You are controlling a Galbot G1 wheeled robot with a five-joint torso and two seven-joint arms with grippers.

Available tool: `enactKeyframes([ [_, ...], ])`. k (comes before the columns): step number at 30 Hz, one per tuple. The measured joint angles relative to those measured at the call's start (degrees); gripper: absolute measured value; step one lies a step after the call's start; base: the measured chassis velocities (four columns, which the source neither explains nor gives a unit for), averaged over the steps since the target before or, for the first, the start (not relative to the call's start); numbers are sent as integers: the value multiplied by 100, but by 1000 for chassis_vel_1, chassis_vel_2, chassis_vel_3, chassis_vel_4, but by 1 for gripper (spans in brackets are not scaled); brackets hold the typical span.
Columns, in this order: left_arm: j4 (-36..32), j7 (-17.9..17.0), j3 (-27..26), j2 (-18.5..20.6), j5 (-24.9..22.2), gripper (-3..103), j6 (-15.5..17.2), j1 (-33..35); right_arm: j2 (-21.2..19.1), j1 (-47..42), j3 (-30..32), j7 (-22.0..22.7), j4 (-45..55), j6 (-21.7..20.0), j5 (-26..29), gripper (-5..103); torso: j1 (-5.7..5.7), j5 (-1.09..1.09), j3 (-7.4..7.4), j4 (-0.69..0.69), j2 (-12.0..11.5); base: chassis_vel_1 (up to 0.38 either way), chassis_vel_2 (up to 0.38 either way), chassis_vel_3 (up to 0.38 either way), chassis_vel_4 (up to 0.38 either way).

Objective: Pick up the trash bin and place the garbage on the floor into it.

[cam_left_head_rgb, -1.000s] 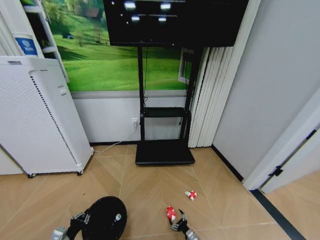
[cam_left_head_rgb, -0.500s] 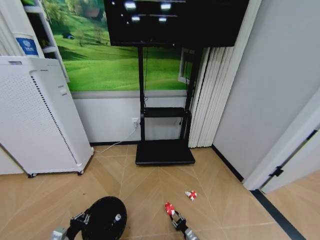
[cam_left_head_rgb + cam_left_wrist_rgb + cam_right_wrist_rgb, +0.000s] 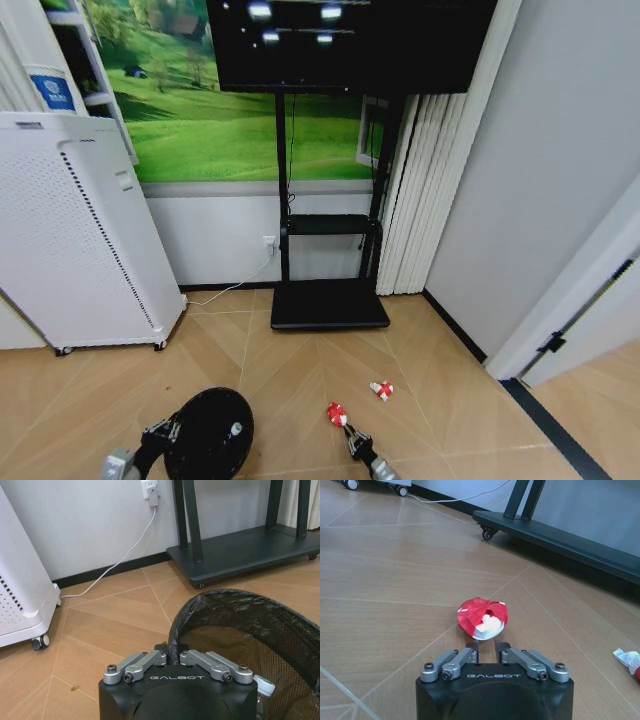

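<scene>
The black mesh trash bin (image 3: 210, 432) hangs at the lower left of the head view. My left gripper (image 3: 162, 436) is shut on its rim (image 3: 172, 647). A small bottle with a white cap (image 3: 263, 686) lies inside the bin. My right gripper (image 3: 352, 438) is low over the floor, its fingers slightly open just short of a crumpled red-and-white wrapper (image 3: 482, 618), also seen from the head as a red-and-white wrapper (image 3: 335, 411). A second wrapper piece (image 3: 381, 389) lies on the floor beyond and to the right, and shows as a wrapper piece (image 3: 627, 658) at the edge of the right wrist view.
A tall white perforated appliance on wheels (image 3: 70, 230) stands at the left. The black TV stand base (image 3: 328, 305) sits against the back wall, with a white power cord (image 3: 225, 292) beside it. A wall and door frame (image 3: 560, 320) close off the right side.
My right gripper went from open around the red-and-white wrapper to nearly shut just short of it, and the wrapper shifted slightly forward. The left gripper and bin stayed put.
</scene>
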Motion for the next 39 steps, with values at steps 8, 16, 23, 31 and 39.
enactKeyframes([
  [8, -12, 10, -12, -10, 17, 6, -16, 20, -43, 63, 42, 46, 0, 5, -29, 45, 0, 0, 0, 0, 0, 0, 0, 0, 0],
  [16, -17, 17, -23, -41, 45, 6, -30, 54, -53, 97, -4, 69, 33, 16, -28, 72, 0, 0, 0, 0, 0, 0, 0, 0, 0],
  [23, -26, 51, -124, -77, 95, 6, -83, 198, -3, 129, -130, 109, 62, 20, -13, 99, 0, 0, 0, 0, 0, 0, 0, 0, 0],
  [31, -33, 57, -193, -90, 104, 6, -103, 276, 54, 183, -224, 141, 63, 15, 20, 100, 0, 0, 0, 0, 0, 0, 0, 0, 0],
  [39, -15, 64, -231, -137, 135, 6, -131, 328, 143, 263, -307, 130, -6, -48, 158, 100, 0, 0, 0, 0, 0, 0, 0, 0, 0],
])
